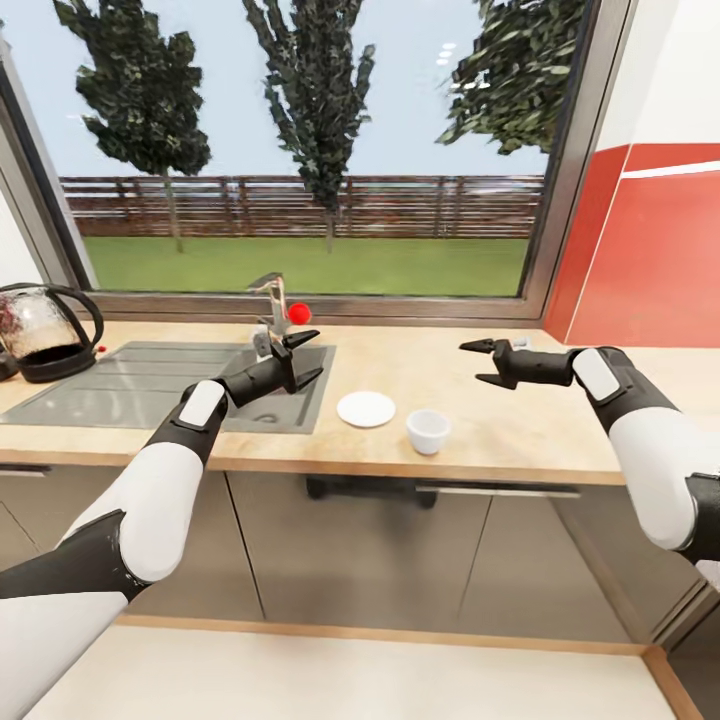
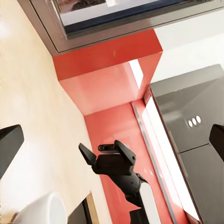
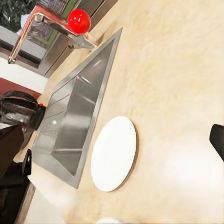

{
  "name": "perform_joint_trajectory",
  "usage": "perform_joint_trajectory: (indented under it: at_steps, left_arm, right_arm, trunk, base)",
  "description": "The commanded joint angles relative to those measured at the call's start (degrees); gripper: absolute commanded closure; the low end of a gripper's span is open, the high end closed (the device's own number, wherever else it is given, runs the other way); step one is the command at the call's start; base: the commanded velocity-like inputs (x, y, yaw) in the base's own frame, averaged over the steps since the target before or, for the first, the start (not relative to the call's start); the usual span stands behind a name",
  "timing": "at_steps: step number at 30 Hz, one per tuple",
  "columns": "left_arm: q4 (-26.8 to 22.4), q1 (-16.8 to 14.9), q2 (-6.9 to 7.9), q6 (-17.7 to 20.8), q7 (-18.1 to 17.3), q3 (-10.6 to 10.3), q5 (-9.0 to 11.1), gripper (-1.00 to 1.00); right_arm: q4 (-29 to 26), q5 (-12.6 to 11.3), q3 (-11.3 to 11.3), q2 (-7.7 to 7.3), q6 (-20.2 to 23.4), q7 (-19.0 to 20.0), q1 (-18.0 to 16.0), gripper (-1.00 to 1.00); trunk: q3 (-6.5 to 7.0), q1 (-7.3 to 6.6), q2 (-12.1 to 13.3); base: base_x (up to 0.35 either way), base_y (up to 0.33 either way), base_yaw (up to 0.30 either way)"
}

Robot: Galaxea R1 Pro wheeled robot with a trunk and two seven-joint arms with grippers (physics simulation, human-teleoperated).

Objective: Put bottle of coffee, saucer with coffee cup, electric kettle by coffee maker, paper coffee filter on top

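Under window (image 1: 300,150), wood-grain kitchen countertop (image 1: 500,440), steel sink (image 1: 120,385)

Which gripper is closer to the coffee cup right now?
Right, by a small margin. The right gripper hovers open above the counter, just behind and to the right of the coffee cup. The left gripper hangs open over the sink's edge, to the left of the saucer.
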Motion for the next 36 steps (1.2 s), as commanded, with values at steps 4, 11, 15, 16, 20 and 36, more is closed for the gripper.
perform_joint_trajectory:
  at_steps: [4, 11, 15, 16, 20, 36]
  left_arm:
    - [0.2, -0.1, 0.01, 0.2, -0.2, 0.4, -0.4, -1.0]
    - [2.3, -0.1, 0.06, 0.1, -0.1, 0.4, -0.5, -1.0]
    - [3.4, -0.1, 0.12, 0.2, 0.7, 0.3, -0.5, -1.0]
    - [3.7, -0.1, 0.13, 0.2, 1.4, 0.3, -0.5, -1.0]
    - [5.3, -0.1, 0.22, 0.2, 4.8, 0.2, -0.5, -1.0]
    - [11.8, -0.1, 2.14, 0.2, 6.7, 0.1, -0.6, -1.0]
  right_arm:
    - [0.4, 0.4, -0.4, 0.32, 0.3, 0.3, 0.0, -1.0]
    - [1.3, 0.4, -0.3, 1.32, 0.2, 0.3, 0.0, -1.0]
    - [1.4, 0.4, -0.3, 1.78, 0.2, 0.2, 0.0, -1.0]
    - [1.4, 0.4, -0.3, 1.87, 0.2, 0.2, 0.0, -1.0]
    - [1.5, 0.4, -0.3, 1.98, 0.2, 0.2, 0.0, -1.0]
    - [3.6, 0.6, -0.2, 4.14, -0.5, 0.2, 0.0, -1.0]
  trunk:
    - [-0.06, 0.01, 0.0]
    - [-0.06, 0.01, 0.0]
    - [-0.06, 0.01, 0.0]
    - [-0.06, 0.01, 0.0]
    - [-0.06, 0.01, 0.0]
    - [-0.06, 0.01, 0.0]
  base:
    - [0.128, -0.005, 0.0]
    - [0.106, -0.001, 0.0]
    - [0.099, 0.0, 0.0]
    - [0.035, 0.0, 0.0]
    - [0.017, 0.0, 0.0]
    - [0.001, 0.0, 0.0]
